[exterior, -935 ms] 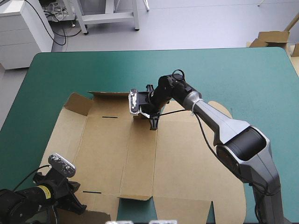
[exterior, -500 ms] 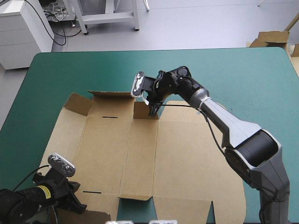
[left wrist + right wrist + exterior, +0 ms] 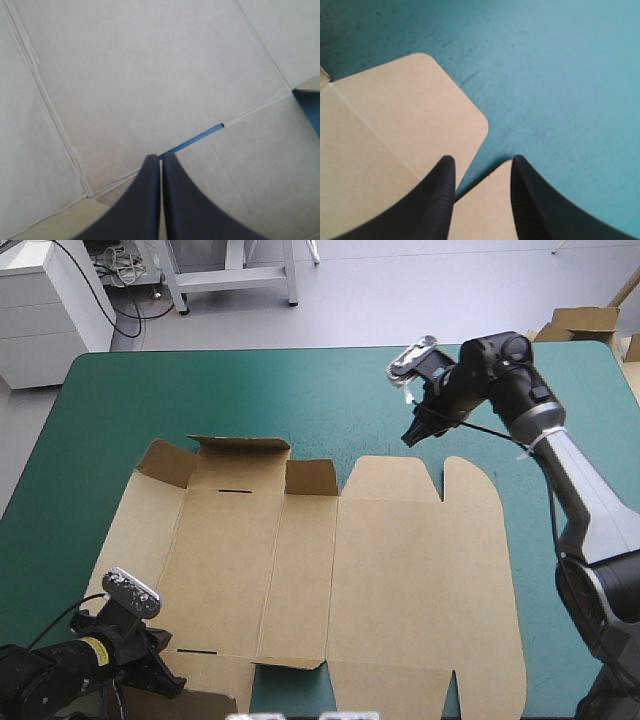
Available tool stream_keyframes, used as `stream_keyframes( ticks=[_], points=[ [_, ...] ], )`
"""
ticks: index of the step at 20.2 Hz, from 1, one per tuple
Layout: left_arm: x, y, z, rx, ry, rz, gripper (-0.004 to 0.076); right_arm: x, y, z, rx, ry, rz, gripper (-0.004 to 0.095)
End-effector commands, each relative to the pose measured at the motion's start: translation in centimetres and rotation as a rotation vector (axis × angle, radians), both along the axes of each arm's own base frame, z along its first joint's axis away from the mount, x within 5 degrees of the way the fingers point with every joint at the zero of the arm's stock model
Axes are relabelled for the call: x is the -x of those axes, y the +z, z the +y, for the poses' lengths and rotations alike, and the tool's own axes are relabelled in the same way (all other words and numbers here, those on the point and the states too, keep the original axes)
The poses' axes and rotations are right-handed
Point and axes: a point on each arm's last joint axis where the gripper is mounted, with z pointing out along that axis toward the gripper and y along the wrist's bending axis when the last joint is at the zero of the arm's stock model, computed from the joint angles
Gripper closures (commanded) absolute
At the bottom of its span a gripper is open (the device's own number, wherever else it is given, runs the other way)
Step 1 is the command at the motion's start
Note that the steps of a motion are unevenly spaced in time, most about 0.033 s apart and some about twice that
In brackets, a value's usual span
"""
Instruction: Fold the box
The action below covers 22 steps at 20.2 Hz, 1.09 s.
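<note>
Two tools | left tool (image 3: pixel 160 159) shut, empty, above box (image 3: pixel 400 570) | right tool (image 3: pixel 482 160) parted, empty

Robotics lab or test bay by the look of it, not a home: I'm working over a table (image 3: pixel 150 400) with a teal-green cover, set on a bare pale grey floor (image 3: pixel 420 290). Beyond its far edge I note a white cabinet (image 3: pixel 45 315), the white metal legs of a stand (image 3: pixel 235 275), and loose cables (image 3: pixel 120 265) lying on the floor. Brown cartons (image 3: pixel 580 322) sit off the far right corner, the same board as the flat box (image 3: pixel 400 570) on the table.
</note>
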Motion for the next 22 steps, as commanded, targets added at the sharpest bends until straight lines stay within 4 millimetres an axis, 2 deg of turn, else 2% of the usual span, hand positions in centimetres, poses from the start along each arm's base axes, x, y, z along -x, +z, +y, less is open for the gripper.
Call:
stream_keyframes(
  ticks=[1, 2, 5, 8, 14, 18, 22],
  points=[
    [-0.3, 0.9, -0.3, 0.039, 0.006, -0.044, 0.0731, 2.3, 3.8, -3.9, -0.202, -0.151, -0.034, 0.0564],
    [-0.3, 0.9, -0.3, 0.039, 0.006, -0.044, 0.0731, 2.6, 3.7, -4.6, -0.215, -0.181, -0.023, 0.0564],
    [-0.3, 0.9, -0.3, 0.039, 0.006, -0.044, 0.0731, 5.3, 3.2, -8.1, -0.227, -0.357, 0.018, 0.0564],
    [-0.3, 0.9, -0.3, 0.039, 0.006, -0.044, 0.0731, 8.8, 2.2, -10.2, -0.243, -0.462, 0.058, 0.0564],
    [-0.3, 0.9, -0.3, 0.042, 0.006, -0.043, 0.0731, 16.5, -1.9, -10.8, -0.240, -0.531, 0.105, 0.0574],
    [-0.3, 0.9, -0.3, 0.044, 0.006, -0.045, 0.0731, 20.9, -4.1, -10.8, -0.278, -0.567, 0.035, 0.0695],
    [-0.4, 0.9, -0.3, 0.045, 0.007, -0.047, 0.0731, 22.2, -4.3, -10.8, -0.294, -0.565, -0.020, 0.0788]
  ],
)
